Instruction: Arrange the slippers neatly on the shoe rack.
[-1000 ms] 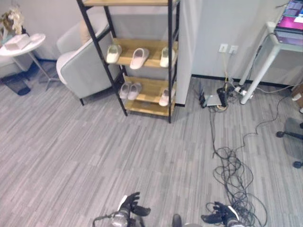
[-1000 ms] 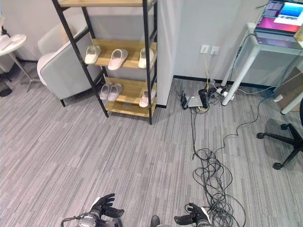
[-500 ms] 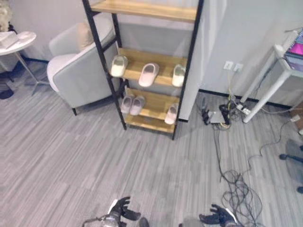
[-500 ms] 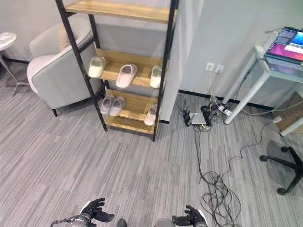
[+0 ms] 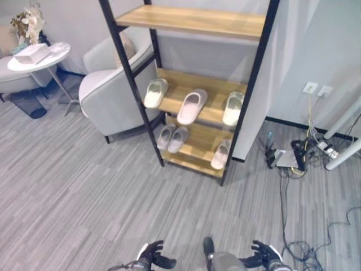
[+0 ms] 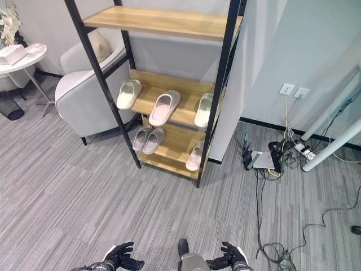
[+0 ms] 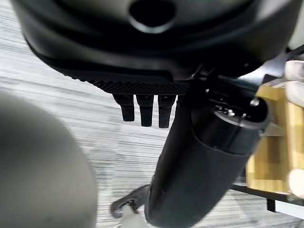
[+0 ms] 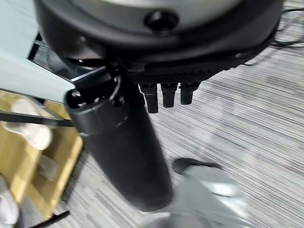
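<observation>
I see pale slippers on the shoe rack, well ahead of my left hand and right hand, both relaxed, holding nothing.

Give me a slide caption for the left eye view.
Six slippers sit on the shoe rack beside a grey armchair.

The shoe rack has matt black metal posts and smooth light wooden shelves. The slippers look soft and matt. The armchair wears grey cloth; the floor is streaked grey.
</observation>
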You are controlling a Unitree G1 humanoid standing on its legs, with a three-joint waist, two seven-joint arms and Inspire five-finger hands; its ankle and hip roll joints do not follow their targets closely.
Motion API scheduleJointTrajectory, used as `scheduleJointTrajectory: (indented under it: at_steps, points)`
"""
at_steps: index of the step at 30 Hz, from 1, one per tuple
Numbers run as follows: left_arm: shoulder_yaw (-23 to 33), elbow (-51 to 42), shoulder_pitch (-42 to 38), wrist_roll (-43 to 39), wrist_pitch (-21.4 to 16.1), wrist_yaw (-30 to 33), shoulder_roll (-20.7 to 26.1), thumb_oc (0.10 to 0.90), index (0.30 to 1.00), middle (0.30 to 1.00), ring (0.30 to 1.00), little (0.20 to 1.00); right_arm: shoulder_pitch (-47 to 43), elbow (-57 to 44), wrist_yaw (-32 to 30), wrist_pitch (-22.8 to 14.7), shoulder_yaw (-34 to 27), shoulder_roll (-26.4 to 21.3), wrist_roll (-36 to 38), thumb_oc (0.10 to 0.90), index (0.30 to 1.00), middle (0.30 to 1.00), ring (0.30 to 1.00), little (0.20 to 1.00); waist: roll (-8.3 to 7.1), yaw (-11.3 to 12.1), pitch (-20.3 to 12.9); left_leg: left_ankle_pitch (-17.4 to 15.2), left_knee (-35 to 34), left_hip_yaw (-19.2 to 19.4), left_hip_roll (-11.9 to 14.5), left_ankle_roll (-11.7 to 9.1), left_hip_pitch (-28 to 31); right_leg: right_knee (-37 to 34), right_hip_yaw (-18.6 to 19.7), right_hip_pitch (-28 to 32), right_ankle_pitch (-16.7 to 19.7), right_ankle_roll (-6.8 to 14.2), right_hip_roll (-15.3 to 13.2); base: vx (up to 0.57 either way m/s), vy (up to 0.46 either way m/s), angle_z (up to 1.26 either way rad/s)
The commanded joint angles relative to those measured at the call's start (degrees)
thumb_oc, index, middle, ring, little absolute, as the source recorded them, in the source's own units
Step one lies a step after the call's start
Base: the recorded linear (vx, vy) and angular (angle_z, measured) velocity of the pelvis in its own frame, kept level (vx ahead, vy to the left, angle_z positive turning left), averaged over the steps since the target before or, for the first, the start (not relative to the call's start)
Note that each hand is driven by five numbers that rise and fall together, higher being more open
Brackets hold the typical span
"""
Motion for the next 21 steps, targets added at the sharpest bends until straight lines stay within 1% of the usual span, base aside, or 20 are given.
scheduleJointTrajectory:
  at_steps: [1,2,3,4,5,6,9,10,12,13,15,17,18,19,20,21]
  points:
    - [-0.9,-3.7,-1.1,0.9,-2.2,0.7,2.0,0.8,0.9,0.9,0.9,0.9,-0.1,-3.0,-0.7,-1.7,1.3,-2.7,2.0,0.8,0.9,0.9,0.9,0.9,-2.57,-0.4,0.2,3.7,-3.0,10.4,1.4,5.1,-3.3,-0.3,-1.1,6.7,-6.1,3.3,-1.7,0.25,-0.059,0.14]
    - [-0.9,-3.7,-1.1,0.9,-2.2,0.7,2.0,0.8,0.9,0.9,0.9,0.9,-0.1,-3.0,-0.7,-1.7,1.3,-2.7,2.1,0.8,0.9,0.9,0.9,0.9,-2.54,-0.3,0.3,3.6,-3.0,10.4,1.5,5.2,-3.2,-0.3,-1.1,6.9,-6.2,3.4,-1.7,0.26,-0.02,0.22]
    - [-1.0,-3.5,-1.0,1.1,-2.2,0.8,2.0,0.8,0.9,0.9,0.9,0.9,-0.1,-2.9,-0.8,-1.8,1.3,-2.7,2.1,0.8,0.9,0.9,0.9,0.9,-2.58,0.0,0.0,2.8,-6.3,11.5,2.1,5.7,-4.3,-0.9,-1.4,7.8,-6.8,3.8,-1.6,0.3,0.055,0.11]
    - [-1.0,-3.9,-0.7,1.3,-2.2,0.8,2.1,0.8,0.9,0.9,0.9,0.9,0.1,-3.0,-0.9,-1.9,1.3,-2.8,1.9,0.8,0.9,0.9,0.9,0.9,-1.95,0.5,-0.2,2.2,-12.9,12.3,3.4,6.3,-5.7,-1.3,-1.6,9.1,-8.1,4.5,-1.4,0.31,0.055,0.02]
    - [-1.0,-3.9,-0.7,1.3,-2.2,0.8,2.1,0.8,0.9,0.9,0.9,0.9,0.1,-3.0,-0.9,-1.9,1.3,-2.8,1.9,0.8,0.9,0.9,0.9,0.9,-2.0,0.5,-0.1,2.1,-13.1,12.4,3.3,6.3,-5.4,-1.3,-1.6,9.3,-8.2,4.5,-1.5,0.28,0.087,0.1]
    - [-1.0,-4.1,-0.6,1.2,-2.2,0.7,2.2,0.8,0.9,0.9,0.9,0.9,0.1,-3.2,-1.0,-1.9,1.4,-2.8,1.9,0.8,0.9,0.9,0.9,0.9,-1.78,0.9,0.0,2.8,-16.2,12.5,4.0,6.3,-5.9,-1.3,-1.6,9.9,-9.0,4.7,-1.3,0.19,0.074,0.19]
    - [-1.1,-4.0,-0.9,1.2,-2.2,1.1,2.5,0.8,0.9,0.9,0.9,0.9,-0.2,-3.1,-1.4,-1.9,1.4,-2.8,1.7,0.8,0.9,0.9,0.9,0.9,-0.64,1.9,0.4,8.7,-24.3,10.5,6.1,4.8,-8.0,-1.4,-0.8,12.6,-11.2,5.1,0.0,0.33,0.124,-0.11]
    - [-1.1,-3.7,-1.0,1.2,-2.2,1.2,2.5,0.8,0.9,0.9,0.9,0.9,-0.1,-3.3,-1.4,-1.9,1.5,-2.6,1.7,0.8,0.9,0.9,0.9,0.9,-0.57,2.3,0.6,10.1,-25.4,9.5,6.6,4.4,-8.6,-1.3,-0.4,13.6,-11.9,5.2,0.1,0.34,0.126,-0.12]
    - [-1.2,-3.4,-1.0,1.1,-2.2,1.2,2.4,0.8,0.9,0.9,0.9,0.9,0.0,-3.4,-1.4,-1.9,1.5,-2.5,1.7,0.8,0.9,0.9,0.9,0.9,-0.74,2.6,0.7,11.2,-25.5,8.6,7.0,3.9,-9.6,-0.9,0.5,15.3,-13.0,5.3,-0.1,0.32,0.144,-0.08]
    - [-0.9,-3.1,-0.8,0.9,-2.2,1.1,2.3,0.8,0.9,0.9,0.9,0.9,0.1,-3.4,-1.1,-1.9,1.5,-2.3,1.6,0.8,0.9,0.9,0.9,0.9,-0.78,2.7,0.3,10.2,-25.9,8.5,6.6,4.1,-9.0,-0.7,1.0,16.0,-13.6,5.6,-0.4,0.31,0.168,-0.21]
    - [-0.8,-2.5,-0.5,1.2,-2.0,0.9,2.2,0.8,0.9,0.9,0.9,0.9,0.6,-2.1,-0.7,-1.8,1.3,-1.8,1.3,0.8,0.9,0.9,0.9,0.9,-0.82,2.7,-0.7,9.3,-25.5,8.6,5.5,4.6,-8.6,0.3,1.5,16.8,-14.0,6.4,-1.5,0.29,0.172,-0.39]
    - [-0.5,-1.9,-0.6,1.3,-1.9,0.8,2.2,0.8,0.9,0.9,0.9,0.9,0.6,-1.9,-0.3,-1.6,1.1,-1.1,1.3,0.8,0.9,0.9,0.9,0.9,-1.45,2.7,-1.5,7.6,-24.8,9.1,3.5,5.9,-8.3,3.8,2.3,15.8,-13.1,7.8,-3.3,0.28,0.194,-0.3]
    - [-0.4,-1.7,-0.8,1.2,-1.9,0.8,2.4,0.8,0.9,0.9,0.9,0.9,0.6,-1.7,0.0,-1.5,1.1,-0.7,1.3,0.8,0.9,0.9,0.9,0.9,-1.73,2.7,-1.7,6.4,-24.9,9.3,2.0,7.1,-7.7,6.8,2.9,14.7,-10.9,8.8,-4.3,0.28,0.264,-0.06]
    - [-0.1,-2.1,-0.8,0.8,-1.9,0.9,2.6,0.8,0.9,0.9,0.9,0.9,-0.2,-1.4,0.2,-1.4,1.3,-0.3,1.5,0.8,0.9,0.9,0.9,0.9,-1.71,2.3,-1.0,4.8,-25.0,10.0,0.2,9.0,-6.3,14.6,4.3,10.0,-5.5,10.2,-5.8,0.19,0.198,-0.04]
    - [-0.1,-2.1,-0.8,0.8,-1.9,0.9,2.6,0.8,0.9,0.9,0.9,0.9,-0.3,-1.4,0.2,-1.4,1.3,-0.3,1.6,0.8,0.9,0.9,0.9,0.9,-1.78,2.4,-1.0,4.7,-25.0,10.1,0.1,9.1,-6.4,14.8,4.4,9.8,-5.6,10.3,-5.9,0.15,0.179,-0.11]
    - [0.0,-2.4,-1.0,0.6,-1.9,1.0,2.8,0.8,0.9,0.9,0.9,0.9,-0.7,-1.5,0.3,-1.5,1.4,-0.1,1.5,0.8,0.9,0.9,0.9,0.9,-1.6,2.1,-0.7,4.3,-25.3,10.5,-0.3,9.6,-5.5,17.0,4.4,8.3,-3.9,10.6,-6.1,0.09,0.103,-0.12]
